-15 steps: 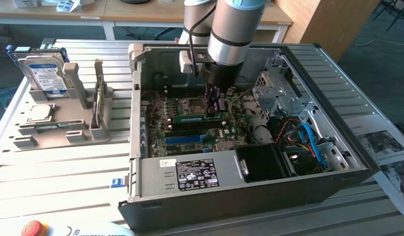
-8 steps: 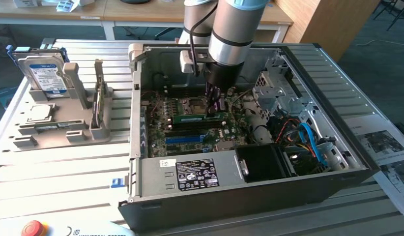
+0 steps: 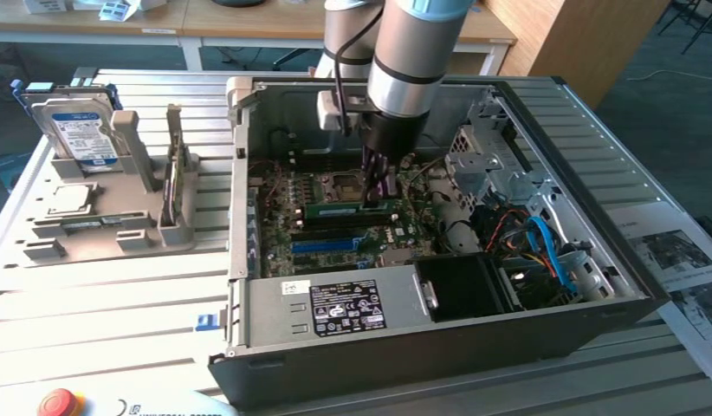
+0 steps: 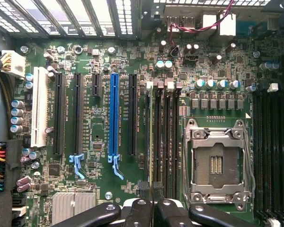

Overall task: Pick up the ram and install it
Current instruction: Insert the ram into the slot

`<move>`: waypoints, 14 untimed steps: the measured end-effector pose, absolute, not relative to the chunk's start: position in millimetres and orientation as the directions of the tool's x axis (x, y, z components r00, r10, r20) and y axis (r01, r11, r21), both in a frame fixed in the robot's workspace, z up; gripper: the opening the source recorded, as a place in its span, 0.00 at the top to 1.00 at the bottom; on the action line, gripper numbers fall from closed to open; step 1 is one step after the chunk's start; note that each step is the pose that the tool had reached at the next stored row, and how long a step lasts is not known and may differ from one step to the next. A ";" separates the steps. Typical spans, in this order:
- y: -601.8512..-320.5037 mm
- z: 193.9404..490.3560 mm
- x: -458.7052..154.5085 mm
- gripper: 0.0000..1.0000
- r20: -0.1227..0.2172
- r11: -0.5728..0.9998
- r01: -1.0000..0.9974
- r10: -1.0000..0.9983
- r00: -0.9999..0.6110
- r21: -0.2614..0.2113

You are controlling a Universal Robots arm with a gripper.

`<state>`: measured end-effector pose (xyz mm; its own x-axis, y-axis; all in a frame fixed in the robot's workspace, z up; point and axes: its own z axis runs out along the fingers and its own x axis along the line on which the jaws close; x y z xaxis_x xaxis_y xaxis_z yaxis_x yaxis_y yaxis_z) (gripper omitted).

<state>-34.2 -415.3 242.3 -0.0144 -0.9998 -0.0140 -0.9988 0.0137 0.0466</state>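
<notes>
The grey robot arm (image 3: 403, 61) reaches straight down into the open black computer case (image 3: 449, 347). Its fingers (image 3: 379, 194) are pinched almost shut on the thin green ram stick (image 3: 345, 209). The stick stands on edge in a black slot just beside the silver square chip socket (image 3: 339, 184).

I read "UNIVERSAL" on the white pendant (image 3: 148, 406) at seven o'clock of the exterior view. Print on the power supply label (image 3: 346, 308), the hard drive label (image 3: 81, 130) and the motherboard (image 4: 99, 127) is illegible to me.
</notes>
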 end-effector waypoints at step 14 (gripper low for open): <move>-415.3 234.7 -34.1 0.88 -0.014 0.016 -0.999 -1.000 -0.017 0.047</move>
<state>-34.1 -415.3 234.7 -0.0169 -0.9998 -0.0139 -0.9988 0.0162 0.0466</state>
